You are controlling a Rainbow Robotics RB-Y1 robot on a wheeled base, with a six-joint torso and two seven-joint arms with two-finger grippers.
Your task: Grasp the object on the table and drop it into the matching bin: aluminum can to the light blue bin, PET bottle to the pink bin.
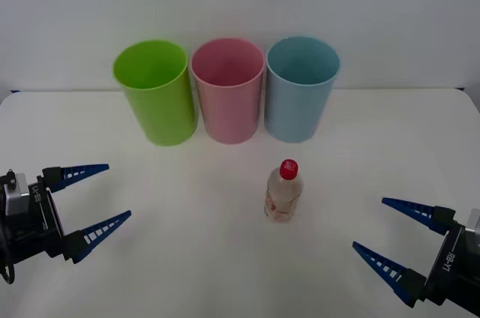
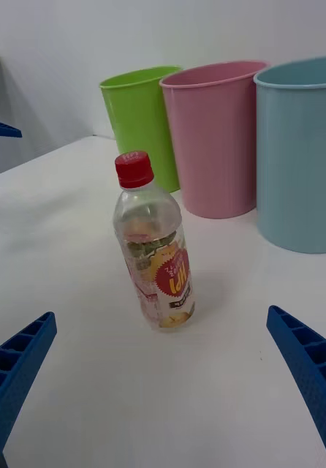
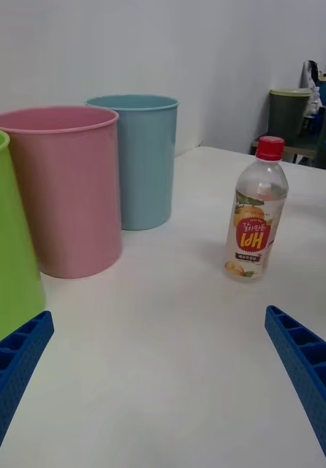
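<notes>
A small clear PET bottle (image 1: 283,192) (image 2: 154,256) (image 3: 255,213) with a red cap and orange-red label stands upright on the white table (image 1: 187,258), in front of the bins. The pink bin (image 1: 227,89) (image 2: 214,135) (image 3: 64,186) stands in the middle of the row at the back, with the light blue bin (image 1: 301,87) (image 2: 300,150) (image 3: 137,157) to its right. My right gripper (image 1: 391,237) is open near the table's front right, some way from the bottle. At the front left my left gripper (image 1: 101,199) is open too, with nothing between its fingers.
A lime green bin (image 1: 155,91) (image 2: 142,117) (image 3: 6,241) stands at the left end of the row, touching the pink one. A white wall rises behind the bins. The table's back edge runs just behind them.
</notes>
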